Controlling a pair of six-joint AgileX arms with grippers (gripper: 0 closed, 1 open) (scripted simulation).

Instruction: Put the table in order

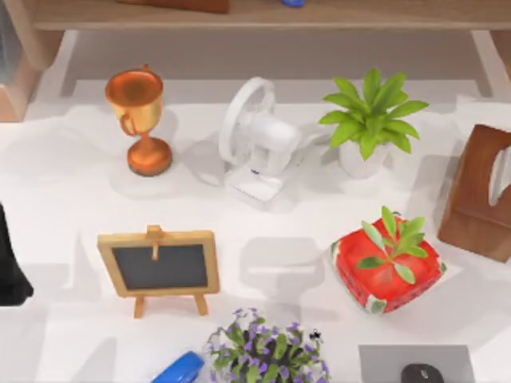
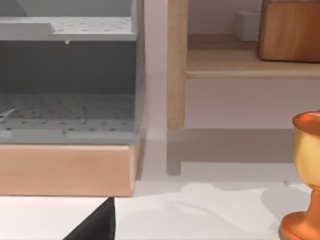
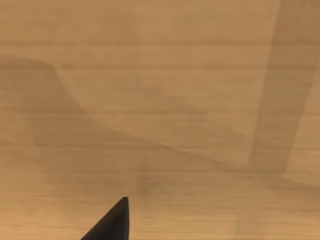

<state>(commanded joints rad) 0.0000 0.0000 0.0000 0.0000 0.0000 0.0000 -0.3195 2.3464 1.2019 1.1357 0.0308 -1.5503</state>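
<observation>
The white table (image 1: 72, 191) holds several items. A copper trophy (image 1: 140, 120) stands at the back left, also seen in the left wrist view (image 2: 305, 175). A white fan (image 1: 255, 144) is at the back middle and a green potted plant (image 1: 369, 124) at the back right. A small chalkboard easel (image 1: 160, 267) stands front left. A red box with a plant on it (image 1: 387, 259) sits front right. My left arm (image 1: 9, 263) is parked at the left edge; a black part of its gripper (image 2: 97, 226) shows. My right gripper (image 3: 112, 222) is close to a light wooden surface (image 3: 160, 100).
A wooden shelf (image 1: 255, 14) runs along the back. A brown wooden box (image 1: 483, 195) stands at the right edge. At the front are a purple flower plant (image 1: 267, 351), a blue object (image 1: 180, 369) and a grey pad (image 1: 387, 359) with a black mouse (image 1: 421, 373). A grey drawer unit (image 2: 67, 75) sits left.
</observation>
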